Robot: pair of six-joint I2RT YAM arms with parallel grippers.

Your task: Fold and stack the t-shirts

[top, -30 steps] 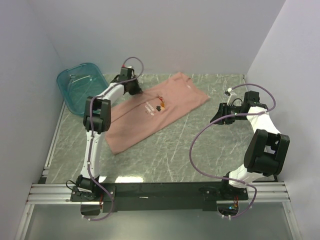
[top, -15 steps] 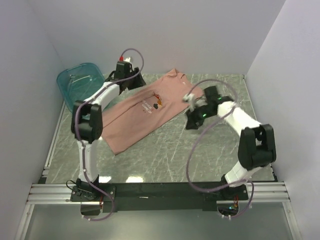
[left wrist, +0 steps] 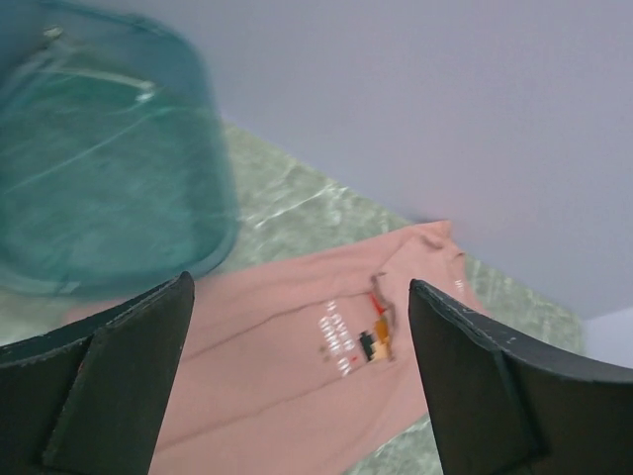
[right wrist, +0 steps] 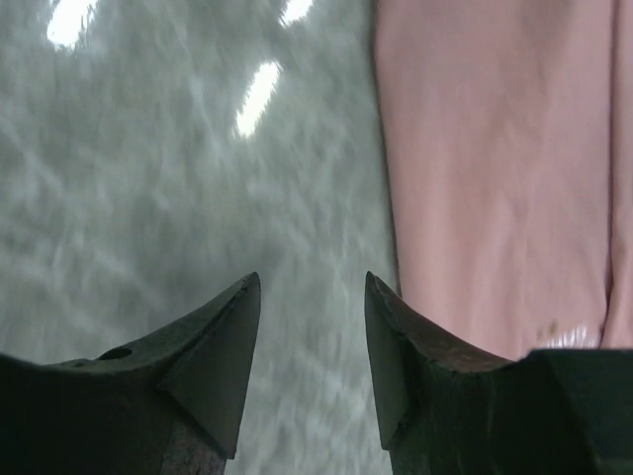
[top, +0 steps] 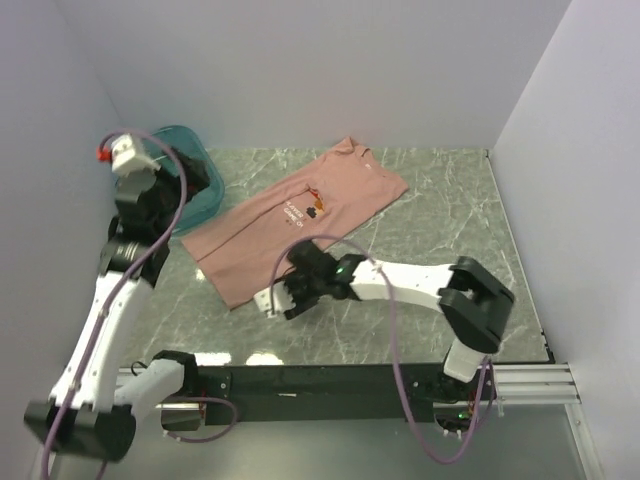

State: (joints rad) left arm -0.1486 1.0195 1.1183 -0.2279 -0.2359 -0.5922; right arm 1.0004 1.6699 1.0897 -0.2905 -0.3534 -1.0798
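Table point(top: 430, 220): green marble, pale walls point(top: 300, 60) on three sides.

T-shirt point(top: 300, 220): dusty pink, lying flat as a long strip on the diagonal, collar end toward the back wall, hem end toward the near left. Chest graphic point(top: 315, 210) faces up.

Teal tub point(top: 200, 170): back-left corner, just beside the strip's left edge. The raised left arm crosses in front of it and hides much of it from above.

Left gripper point(top: 155, 205): held high over the tub's near side, well above the cloth, fingers spread wide with nothing between them.

Right gripper point(top: 285, 295): arm stretched low across the table, tip at the t-shirt's near long edge, close to the hem corner. Its purple cable point(top: 388, 310) loops over the lower part of the strip.

Left wrist view: the tub point(left wrist: 99, 168) shows as translucent, with the table visible through its floor. The t-shirt point(left wrist: 297, 356) lies past the gripper point(left wrist: 300, 287), and the graphic point(left wrist: 376, 341) with small white text beside it reads more clearly here than from above.

Right wrist view: the gripper point(right wrist: 310, 282) is partly parted and empty, with bare table point(right wrist: 148, 178) in the gap. The t-shirt point(right wrist: 495, 168) edge runs just right of the gap. Whether a fingertip touches the cloth, cannot tell. The top view does not show this gap.
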